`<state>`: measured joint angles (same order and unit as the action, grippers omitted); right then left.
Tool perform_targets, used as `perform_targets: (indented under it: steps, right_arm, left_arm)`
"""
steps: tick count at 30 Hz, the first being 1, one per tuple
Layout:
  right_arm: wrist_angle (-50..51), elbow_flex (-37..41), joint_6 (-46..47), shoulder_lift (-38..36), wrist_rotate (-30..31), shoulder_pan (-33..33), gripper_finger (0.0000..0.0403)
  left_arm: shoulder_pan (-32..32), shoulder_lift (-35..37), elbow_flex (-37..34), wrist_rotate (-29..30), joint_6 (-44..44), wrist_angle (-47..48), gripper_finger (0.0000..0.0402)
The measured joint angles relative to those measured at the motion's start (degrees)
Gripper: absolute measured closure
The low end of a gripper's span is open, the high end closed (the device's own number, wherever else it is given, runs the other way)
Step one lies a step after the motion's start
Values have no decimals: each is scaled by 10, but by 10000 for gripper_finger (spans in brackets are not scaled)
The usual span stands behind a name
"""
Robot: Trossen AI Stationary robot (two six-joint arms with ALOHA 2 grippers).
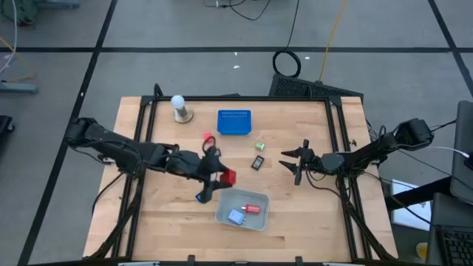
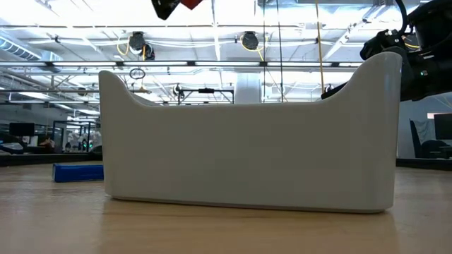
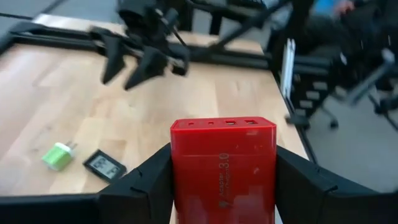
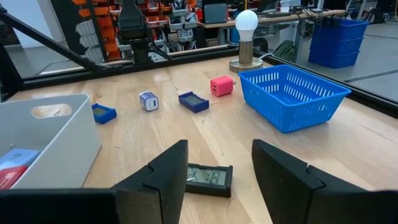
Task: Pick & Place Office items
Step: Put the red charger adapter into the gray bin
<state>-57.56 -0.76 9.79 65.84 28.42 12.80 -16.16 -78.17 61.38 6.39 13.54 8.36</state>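
High view: left gripper around red charger

Red charger block w/ darker red print is seen betw. black fingers. Blue perforated basket, white bulb on brass-coloured stand, pink cube, green plug, black clock, pale grey tray, light wood table are shown.

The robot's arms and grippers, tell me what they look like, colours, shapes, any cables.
Both arms are black, slim and jointed. The left arm and right arm each end in a two-finger gripper, the left gripper and right gripper, with broad, angular, matte black fingers. Dark cables loop by the right arm's base. No markings are visible.
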Motion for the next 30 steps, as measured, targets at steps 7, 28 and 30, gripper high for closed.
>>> perform_targets:
  steps: [7,28,30]
  right_arm:
    - [0,0,0,0,0,0,232]
    - [1,0,0,0,0,0,232]
    - [3,0,0,0,0,0,232]
  left_arm:
    - [-9,-63,70,-37,-47,96,170]
    - [8,-247,183,-127,-58,251,180]
    - [8,-258,183,-129,-55,252,207]
